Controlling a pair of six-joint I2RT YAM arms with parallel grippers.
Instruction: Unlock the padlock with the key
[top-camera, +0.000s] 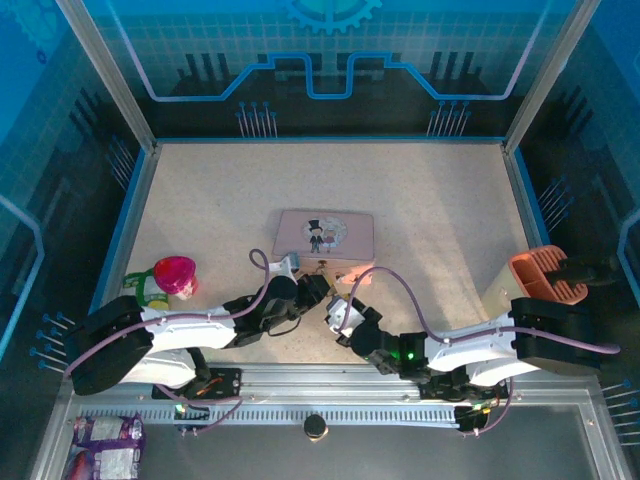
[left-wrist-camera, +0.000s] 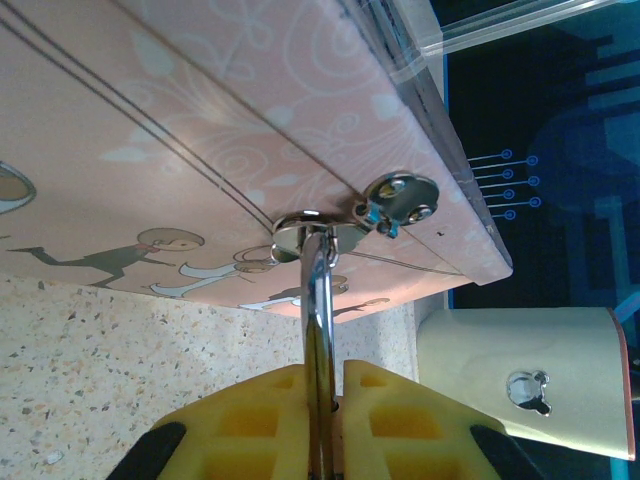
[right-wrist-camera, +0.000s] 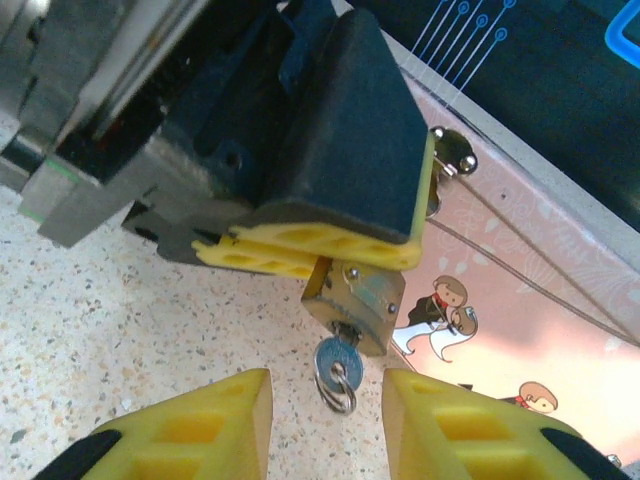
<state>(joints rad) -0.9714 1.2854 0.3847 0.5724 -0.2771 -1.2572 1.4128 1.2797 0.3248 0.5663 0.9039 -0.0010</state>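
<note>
Where the padlock hangs: padlock (right-wrist-camera: 355, 300), brass body, at the front clasp of the pink tin (right-wrist-camera: 540, 320), low over the table (top-camera: 430, 200).
Key: key (right-wrist-camera: 334, 358) seated in the keyway on the body's underside, with its ring dangling and its bow free.
Shackle: shackle (left-wrist-camera: 318, 310) threaded through the tin's clasp (left-wrist-camera: 398, 200); whether it is latched cannot be told.
Left gripper: left gripper (right-wrist-camera: 325, 255), jaws clamped on the padlock, one pad flat on each side.
Right gripper: right gripper (right-wrist-camera: 328, 420), jaws apart, one finger on each side of the key's bow, near it but not touching.
Done: padlock steadied; key inserted.
Left to do, by judgement: close on the bow, turn it, free the shackle. Nothing suggests the key has been turned.
Right wrist view: gives the body, keyway, key and the gap to the fingers, all too small to read from above.
Left wrist view: gives the shackle's run up to the clasp, which the left gripper hides from the right wrist.
Top view: gives both arms meeting at the tin's near edge, mid-table.
</note>
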